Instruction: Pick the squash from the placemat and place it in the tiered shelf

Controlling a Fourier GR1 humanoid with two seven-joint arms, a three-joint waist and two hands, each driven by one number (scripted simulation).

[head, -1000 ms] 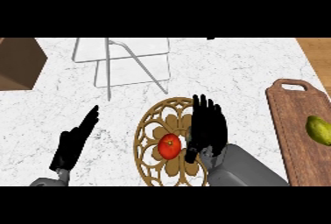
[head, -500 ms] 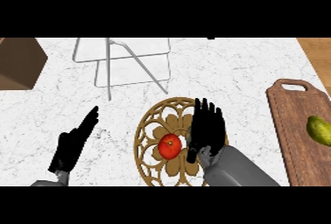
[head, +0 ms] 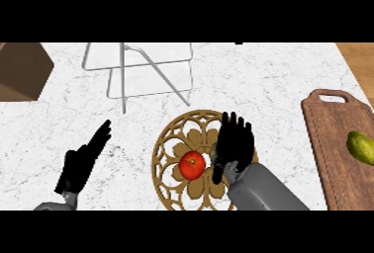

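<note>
The squash [head: 192,165] is small, round and red-orange, and lies near the middle of the round wooden openwork placemat [head: 172,143]. My right hand [head: 234,144] hovers over the mat's right half, just right of the squash. Its fingers are straight and point away from me, its thumb is close beside the squash, and it holds nothing. The white wire tiered shelf [head: 146,69] stands at the back, beyond the mat. My left hand [head: 79,163] rests open at the lower left, fingers up.
A wooden cutting board [head: 332,143] with a handle lies along the right side, and a yellow-green fruit [head: 361,147] sits on it at the edge of view. A brown box [head: 22,69] sits at the far left. The countertop is white marble.
My right hand has drawn back slightly toward me and settled beside the squash. The left hand and the squash have not moved.
</note>
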